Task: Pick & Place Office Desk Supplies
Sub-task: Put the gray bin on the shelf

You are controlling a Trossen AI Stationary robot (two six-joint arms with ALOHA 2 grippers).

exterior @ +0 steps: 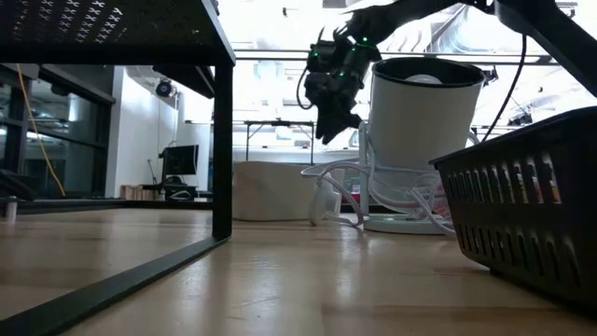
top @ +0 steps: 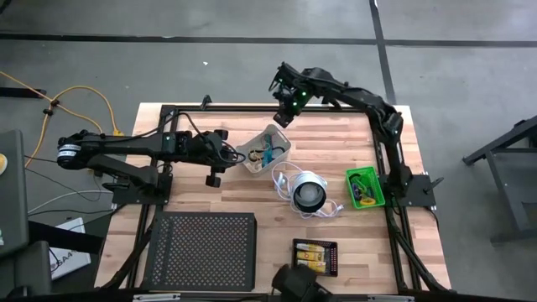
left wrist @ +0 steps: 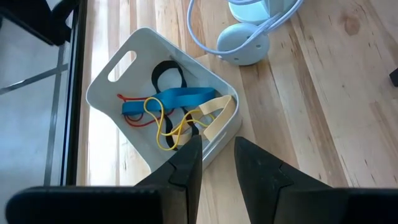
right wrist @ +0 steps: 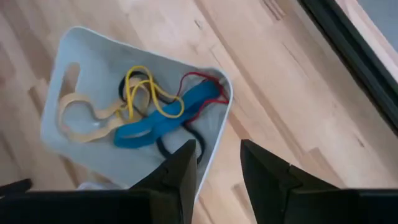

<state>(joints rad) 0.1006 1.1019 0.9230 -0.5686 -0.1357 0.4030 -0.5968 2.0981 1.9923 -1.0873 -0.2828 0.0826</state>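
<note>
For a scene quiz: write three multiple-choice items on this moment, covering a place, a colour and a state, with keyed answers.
1. Where do the rubber bands lie?
A. in the white bin
B. in the green tray
C. on bare table

2. What colour is the widest band?
A. green
B. blue
C. orange

3. How do the left gripper fingers stand?
A. clamped on a band
B. parted, holding nothing
C. pressed together

Answers:
1 A, both wrist views show them piled in the bin.
2 B, it is flat and blue.
3 B, a gap shows between the fingers just outside the bin's rim.
</note>
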